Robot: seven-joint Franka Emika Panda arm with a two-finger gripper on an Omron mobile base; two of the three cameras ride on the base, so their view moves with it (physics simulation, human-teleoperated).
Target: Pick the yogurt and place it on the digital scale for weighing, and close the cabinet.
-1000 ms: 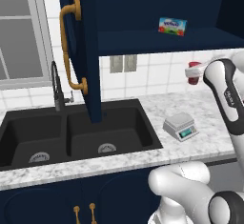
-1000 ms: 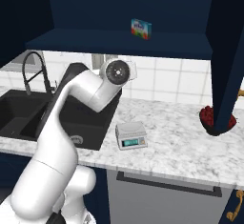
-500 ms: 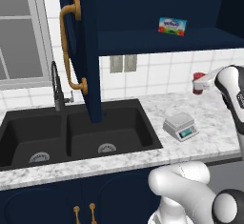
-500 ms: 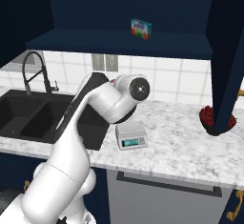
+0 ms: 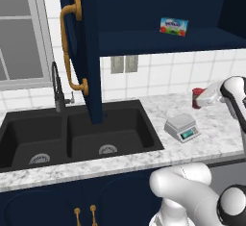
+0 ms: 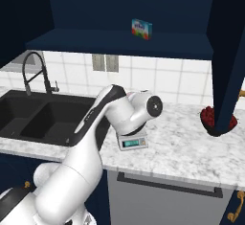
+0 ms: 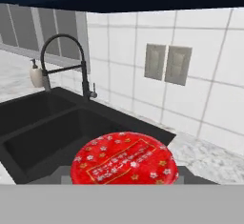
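The yogurt [image 5: 196, 98], a small red cup, hangs above the counter behind and to the right of the digital scale [image 5: 181, 127], and my gripper [image 5: 203, 97] is shut on it. In the hand view its red starred lid [image 7: 125, 158] sits close at the bottom. From the right, my arm hides part of the digital scale [image 6: 132, 140]. The navy wall cabinet stands open: its left door [image 5: 81, 47] with a long brass handle swings out over the sink, and its right door [image 6: 230, 51] juts forward.
A blue-green carton [image 5: 174, 26] lies on the open cabinet shelf. A black double sink [image 5: 72, 138] with a dark faucet [image 5: 58, 85] fills the counter's left. A bowl of red fruit [image 6: 209, 117] sits at the right, partly behind the door.
My hand has come down with the yogurt, from the height of the shelf's underside to just above the counter near the scale. The doors and the scale have not moved.
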